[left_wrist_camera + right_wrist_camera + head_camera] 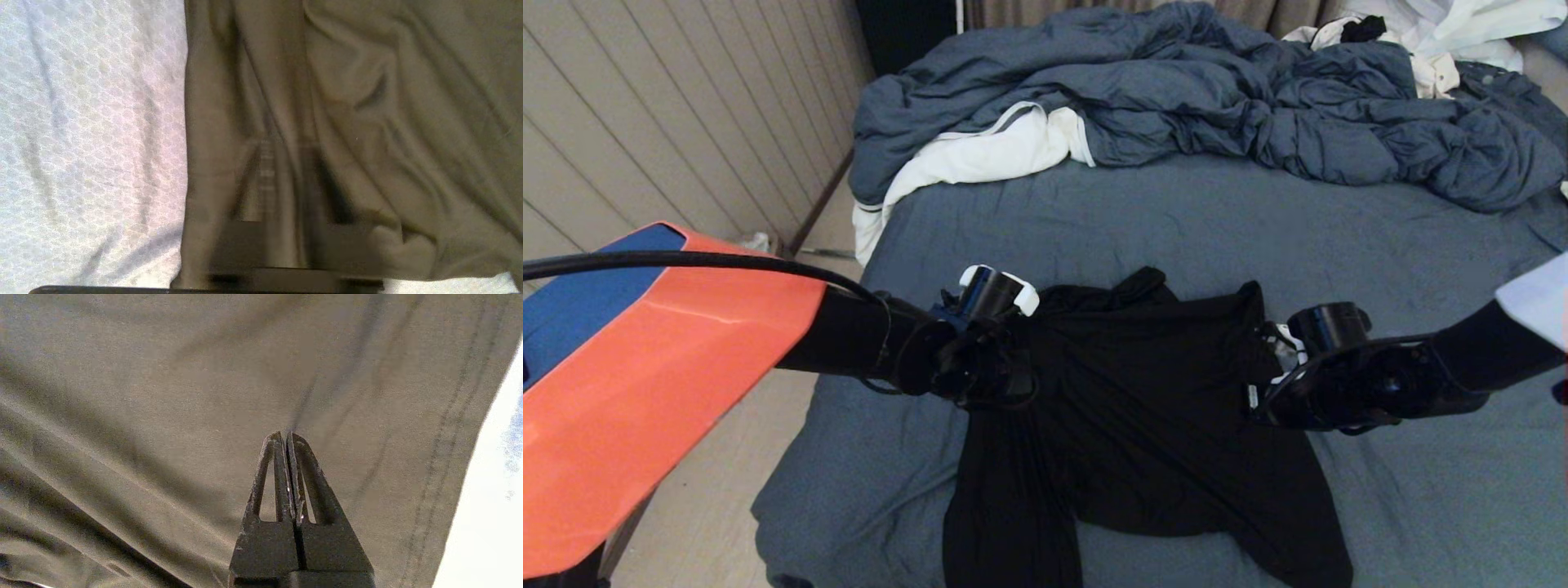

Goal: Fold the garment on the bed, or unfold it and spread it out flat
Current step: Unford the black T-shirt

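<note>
The black garment [1143, 408] lies rumpled on the slate-blue bed [1176, 220], its far edge drawn up into two peaks and its lower part trailing toward the near edge. At its left side is my left gripper [988, 384]. In the left wrist view that gripper [288, 147] is blurred, its fingers [251, 183] apart with a fold of the garment [388, 122] running between them. Over the garment's right side my right gripper [1262, 363] is shut. In the right wrist view its tips [288, 435] pinch the garment [163, 396], and creases spread from them.
A puffy blue-grey duvet [1217, 90] is heaped across the far end of the bed, with a white cloth [980, 155] at its left. More white clothing [1445, 33] lies at the back right. The orange and blue casing of my left arm is beside the bed's left edge.
</note>
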Tool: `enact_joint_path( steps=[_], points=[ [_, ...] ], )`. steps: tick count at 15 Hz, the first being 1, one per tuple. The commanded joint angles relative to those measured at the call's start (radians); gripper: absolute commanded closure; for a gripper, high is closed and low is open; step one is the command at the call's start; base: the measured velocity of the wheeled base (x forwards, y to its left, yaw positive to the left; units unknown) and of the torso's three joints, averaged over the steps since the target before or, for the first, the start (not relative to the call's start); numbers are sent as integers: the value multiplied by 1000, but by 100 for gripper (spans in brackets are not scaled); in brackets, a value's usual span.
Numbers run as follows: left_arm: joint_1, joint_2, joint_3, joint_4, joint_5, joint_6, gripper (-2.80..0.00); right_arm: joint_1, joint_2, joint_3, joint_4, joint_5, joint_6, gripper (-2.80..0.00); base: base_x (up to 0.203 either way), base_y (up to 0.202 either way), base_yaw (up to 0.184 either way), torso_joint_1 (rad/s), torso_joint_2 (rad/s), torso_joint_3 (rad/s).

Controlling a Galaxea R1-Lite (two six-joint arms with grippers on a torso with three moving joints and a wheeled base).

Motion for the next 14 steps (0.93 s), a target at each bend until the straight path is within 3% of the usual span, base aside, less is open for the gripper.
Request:
enact_joint_path(
  steps=[1, 4, 14],
  points=[
    [-24, 0, -8, 16, 2, -13, -280, -5, 14, -5, -2, 1, 1, 0, 0, 0, 0, 0, 0, 0],
    [-58, 29, 17, 23, 4, -28, -280, -5, 13, -3, -2, 1, 2, 0, 0, 0, 0, 0, 0, 0],
    [-48, 108, -9, 17, 5, -25, -280, -5, 34, -2, -23, 1, 1, 0, 0, 0, 0, 0, 0, 0]
  ],
)
